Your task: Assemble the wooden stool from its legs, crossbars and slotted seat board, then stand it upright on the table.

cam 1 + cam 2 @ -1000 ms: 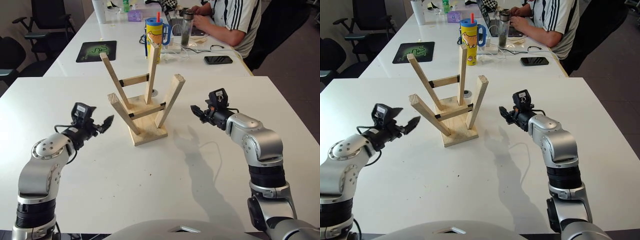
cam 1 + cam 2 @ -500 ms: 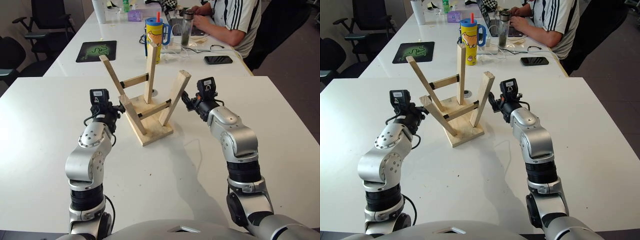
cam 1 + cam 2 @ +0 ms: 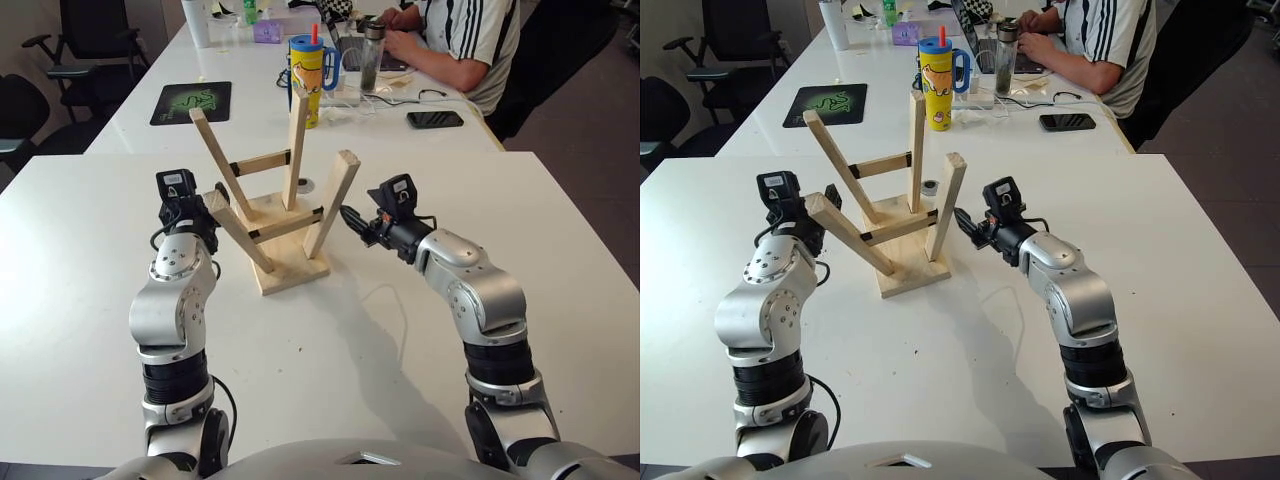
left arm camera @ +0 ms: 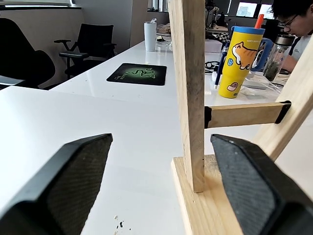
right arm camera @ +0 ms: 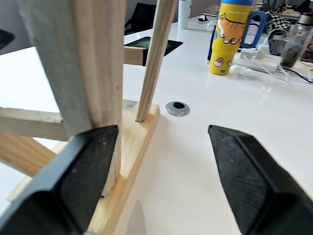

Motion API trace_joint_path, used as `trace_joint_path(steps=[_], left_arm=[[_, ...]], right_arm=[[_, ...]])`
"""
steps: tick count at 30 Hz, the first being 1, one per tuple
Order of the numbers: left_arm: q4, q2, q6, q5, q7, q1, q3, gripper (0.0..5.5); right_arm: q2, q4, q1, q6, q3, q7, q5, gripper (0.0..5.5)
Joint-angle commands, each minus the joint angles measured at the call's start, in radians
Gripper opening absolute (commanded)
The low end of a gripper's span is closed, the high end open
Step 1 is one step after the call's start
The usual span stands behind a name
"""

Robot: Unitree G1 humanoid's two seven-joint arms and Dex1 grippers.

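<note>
The wooden stool (image 3: 283,222) rests upside down on the white table (image 3: 90,280): the seat board (image 3: 292,268) lies flat, the legs point up, and crossbars (image 3: 261,161) join them. My left gripper (image 3: 203,208) is open at the top end of the front left leg (image 3: 233,228). In the left wrist view a leg (image 4: 188,88) stands ahead between the open pads (image 4: 73,181). My right gripper (image 3: 352,218) is open beside the right leg (image 3: 332,200), which sits close in front of one pad (image 5: 85,174) in the right wrist view.
A second table behind holds a yellow mug (image 3: 310,65), a bottle (image 3: 373,55), a phone (image 3: 434,119) and a black mouse mat (image 3: 191,101). A round cable grommet (image 5: 177,108) sits in the table just behind the stool. Open table surface lies in front.
Both arms swung in from the sides to the stool over the last second. In the last half second the stool slid slightly left, and both grippers moved left with it.
</note>
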Motion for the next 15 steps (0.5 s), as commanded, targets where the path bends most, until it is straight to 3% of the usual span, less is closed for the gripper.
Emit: trace_joint_path(steps=[1, 6, 10, 15], left_arm=[[0.021, 0.011, -0.018, 0.018, 0.002, -0.019, 0.014, 3.71], [0.028, 0.0, -0.029, 0.026, 0.007, -0.022, 0.008, 3.71], [0.037, 0.0, -0.035, 0.028, 0.008, -0.028, 0.011, 3.71], [0.045, 0.004, -0.036, 0.028, 0.006, -0.041, 0.011, 3.71]], right_arm=[[0.007, 0.147, -0.087, -0.02, -0.153, -0.109, -0.015, 3.43], [0.072, 0.275, -0.299, -0.139, -0.411, -0.185, 0.146, 3.43], [0.206, 0.282, -0.461, -0.076, -0.655, -0.292, 0.561, 3.43], [0.272, 0.353, -0.565, -0.08, -0.763, -0.413, 0.904, 3.43]])
